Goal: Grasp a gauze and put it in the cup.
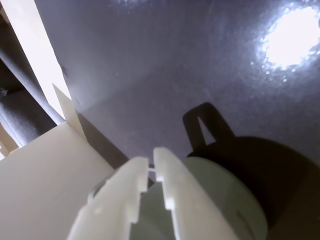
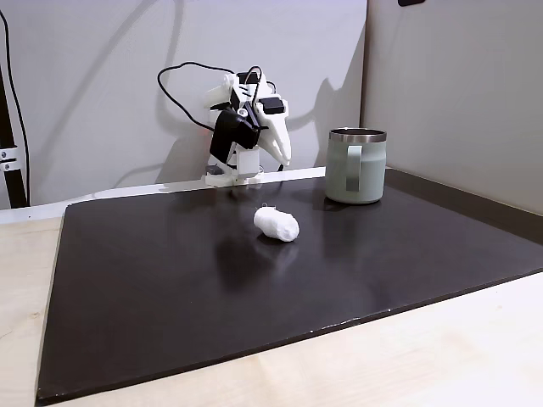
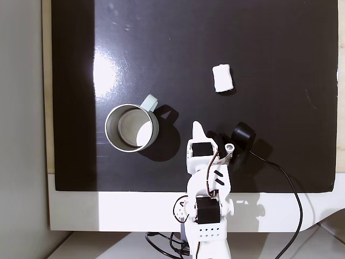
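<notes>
the white pincer [image 3: 198, 127], its fingers pressed together and holding nothing, hangs folded near the arm's base above the dark mat [image 3: 280, 65] on the desk, with the cup [image 3: 131, 128] standing just to its left in the top-down fixed view and the gauze [image 3: 222, 78] lying ahead of its tip, slightly right.

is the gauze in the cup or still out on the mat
Out. The gauze lies on the dark mat, apart from the upright cup, whose inside looks empty from above.
</notes>
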